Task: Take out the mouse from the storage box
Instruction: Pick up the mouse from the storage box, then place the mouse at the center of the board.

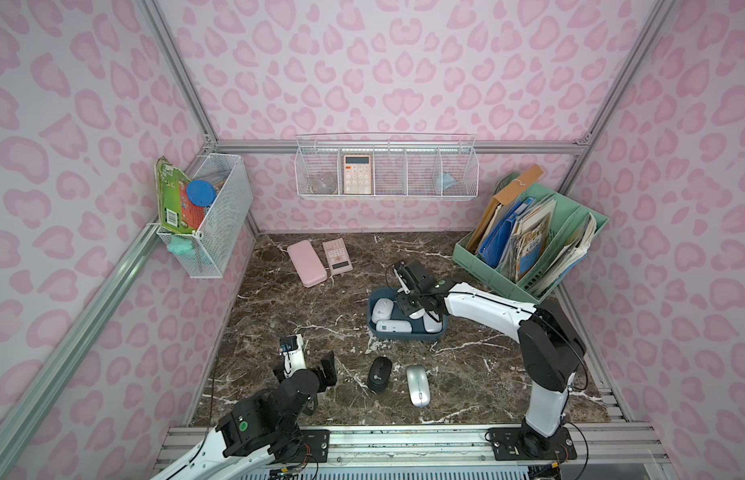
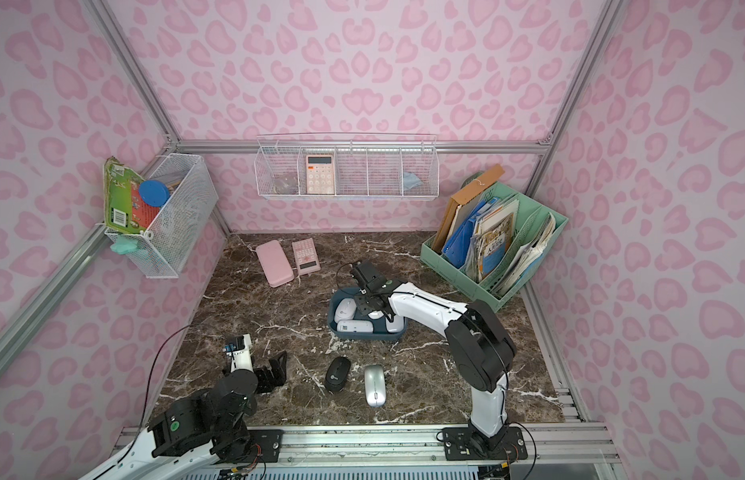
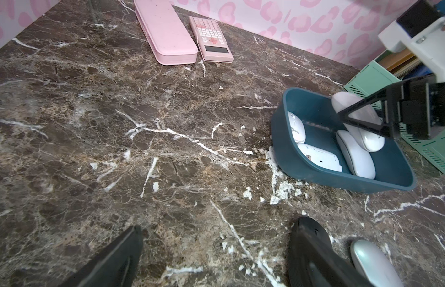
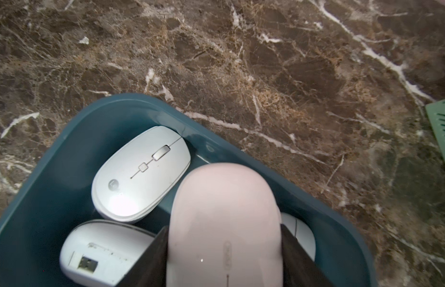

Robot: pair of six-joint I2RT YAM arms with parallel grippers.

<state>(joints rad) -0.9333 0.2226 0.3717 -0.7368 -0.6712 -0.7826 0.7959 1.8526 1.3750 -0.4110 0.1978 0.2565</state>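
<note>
The dark teal storage box (image 1: 404, 337) (image 2: 362, 337) (image 3: 340, 179) (image 4: 67, 154) stands mid-table. My right gripper (image 1: 412, 305) (image 2: 371, 305) (image 4: 224, 229) reaches into it from the right and is shut on a pale pink-white mouse (image 4: 224, 211) (image 3: 340, 102), one finger on each side. That mouse is tilted, and one end rises above the box's rim. Three other white mice lie in the box: one upright (image 4: 142, 174), one upside down (image 4: 99, 251), one half hidden (image 4: 298, 231). My left gripper (image 1: 327, 370) (image 2: 275, 370) (image 3: 220, 227) hangs open over bare table at the front left.
A black mouse (image 1: 380, 374) and a silver mouse (image 1: 418, 384) lie on the table in front of the box. A pink case (image 1: 306, 264) and pink calculator (image 1: 336, 255) sit at the back. The mint file rack (image 1: 529, 245) stands at the back right. White wire baskets hang on the walls.
</note>
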